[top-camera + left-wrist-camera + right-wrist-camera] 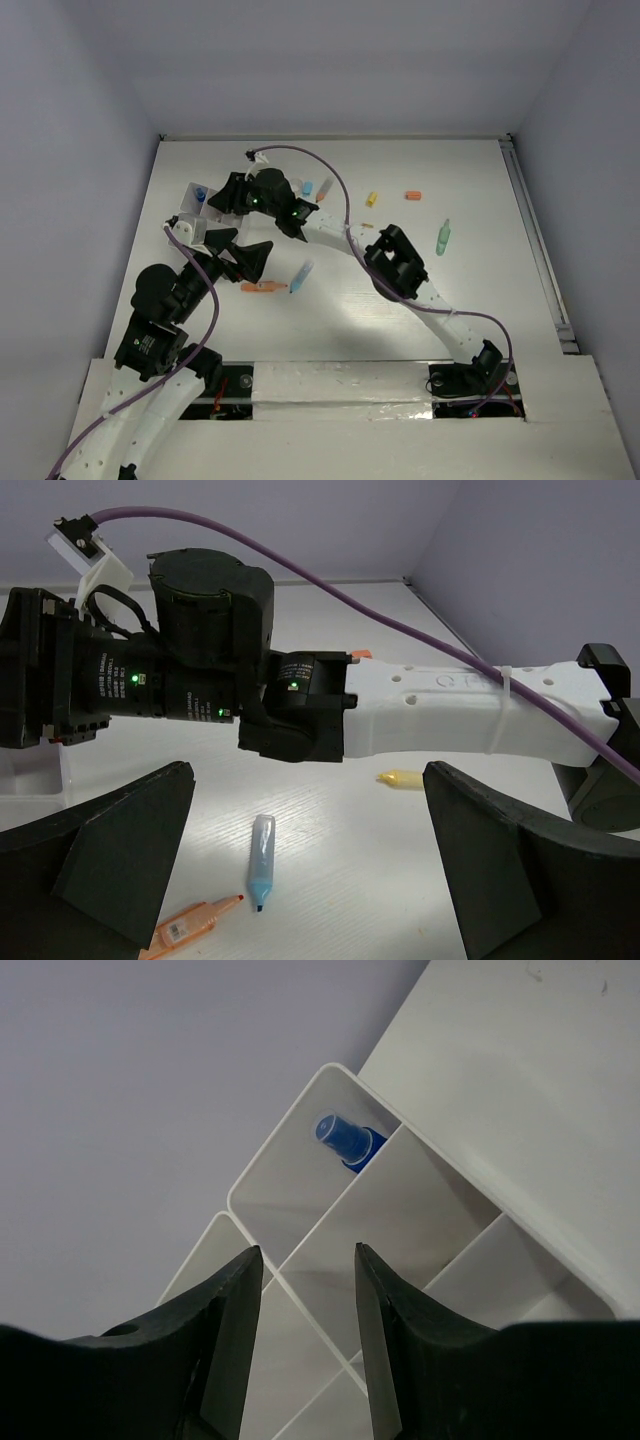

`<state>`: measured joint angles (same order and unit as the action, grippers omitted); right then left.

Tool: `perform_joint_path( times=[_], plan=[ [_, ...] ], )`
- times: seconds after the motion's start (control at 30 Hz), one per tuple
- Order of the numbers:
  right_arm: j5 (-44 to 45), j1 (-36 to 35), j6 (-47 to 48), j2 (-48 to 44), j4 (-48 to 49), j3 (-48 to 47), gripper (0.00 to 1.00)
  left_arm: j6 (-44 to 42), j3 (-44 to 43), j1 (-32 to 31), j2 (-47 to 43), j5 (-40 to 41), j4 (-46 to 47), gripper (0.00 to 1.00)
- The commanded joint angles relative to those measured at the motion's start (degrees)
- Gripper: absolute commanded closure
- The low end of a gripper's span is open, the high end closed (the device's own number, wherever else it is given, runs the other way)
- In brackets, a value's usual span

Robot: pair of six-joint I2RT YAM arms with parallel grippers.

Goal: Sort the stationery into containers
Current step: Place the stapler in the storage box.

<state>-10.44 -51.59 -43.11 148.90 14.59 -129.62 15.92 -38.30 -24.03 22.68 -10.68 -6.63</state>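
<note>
- The table (480, 300) has its widest open room on the right and near side. The far left corner, where both arms work, is crowded.
- The right arm (330, 235) stretches across the table to the far left, passing just beyond the left arm's working spot. Judging by that, the two should move in turn.
- The white divided box (275, 1150) sits at the table's far left edge, near the wall. Its partitions are thin, so any exit should go straight up.
- The right gripper (305, 1260) hangs over the box with its jaws narrowly parted and nothing between them.
- The left gripper (308, 780) is spread wide and empty above the loose pens.
- The blue pen (261, 860) and orange pen (190, 925) lie near each other but apart. Take one across its barrel.
- The green marker (443, 237) lies well apart, on the right.
- The blue-capped bottle (345, 1140) already lies in the box's corner compartment.
</note>
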Motion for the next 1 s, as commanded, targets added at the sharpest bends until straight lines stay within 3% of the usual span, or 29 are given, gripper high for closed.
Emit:
perform_joint_path(
  times=[0.0, 0.13, 0.33, 0.6, 0.7, 0.83, 0.97],
  plan=[
    [-0.9, -0.61, -0.3, -0.63, 2.37, -3.0, 0.52, -0.45, -1.25, -0.31, -0.53, -0.13, 2.86, 0.01],
    [-1.16, -0.61, -0.48, -1.59, 3.95, -0.39, 0.52, -0.45, -1.25, -0.31, -0.53, -0.13, 2.85, 0.01],
    [2.16, 0.0, 5.49, -12.48, 8.08, 11.56, 0.52, -0.37, -1.25, -0.31, -0.35, -0.31, 2.94, 0.01],
    [7.1, 11.66, 10.51, -34.71, 6.86, 45.63, 0.53, -0.37, -1.25, -0.31, -1.06, -0.4, 2.85, 0.01],
    [8.41, 14.59, 15.49, -40.52, -3.13, 49.11, 0.53, -0.45, -1.33, -0.84, -1.06, -0.4, 2.94, 0.01],
    [20.79, 16.6, 22.98, -43.08, -21.68, 48.41, 0.53, -0.45, -1.25, -0.84, -0.97, -0.4, 2.77, 0.01],
    [25.11, 19.16, 23.42, -45.53, -31.1, 51.21, 0.34, -0.45, -1.33, -0.84, -0.7, -0.57, 3.12, 0.01]
  ],
)
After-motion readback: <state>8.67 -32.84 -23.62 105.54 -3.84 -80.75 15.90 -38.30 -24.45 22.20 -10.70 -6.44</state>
